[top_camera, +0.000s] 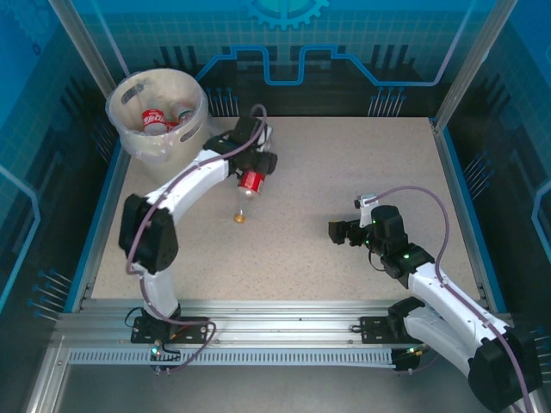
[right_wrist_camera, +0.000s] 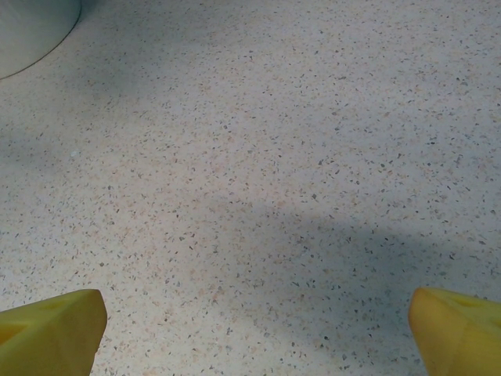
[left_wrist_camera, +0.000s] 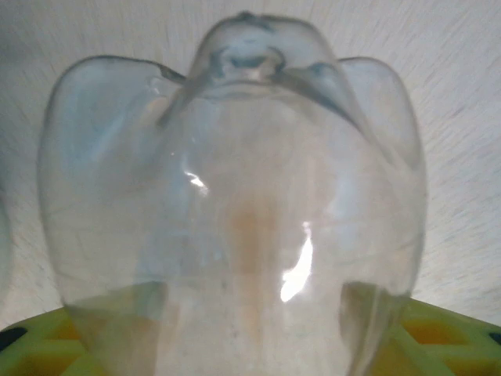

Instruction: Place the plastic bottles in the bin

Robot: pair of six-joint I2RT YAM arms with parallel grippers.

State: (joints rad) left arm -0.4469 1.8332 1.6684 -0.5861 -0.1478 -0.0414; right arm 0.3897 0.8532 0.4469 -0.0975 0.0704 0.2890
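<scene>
Right gripper (top_camera: 335,231): near right of the speckled table (top_camera: 362,155), jaws spread wide over bare surface and holding nothing. It is well apart from the work and not in the way.

Plastic bottle (top_camera: 250,181): left of centre and red-labelled, with its cap end (top_camera: 240,218) toward the near edge and its clear base end away. It is held clear of the table by the left gripper. In the left wrist view, the lobed base (left_wrist_camera: 235,204) is clear with no liquid visible.

- **Handling:** judged empty, so very light. The thin wall will dent under pressure, and the smooth, round body is apt to slip or roll.
- **Best hold:** the stiffer base end or the labelled body, with moderate squeeze.

Left gripper (top_camera: 260,157): over the base end, with a finger on either side of the bottle. The pads are bearing on it.

Bin (top_camera: 159,148): far left corner, just beyond the left arm. It already holds at least two bottles, one of them red-labelled (top_camera: 155,119).

Nothing lies between the bottle and the bin. The tall rim is the one obstacle, so the bottle must be carried above it.
</scene>
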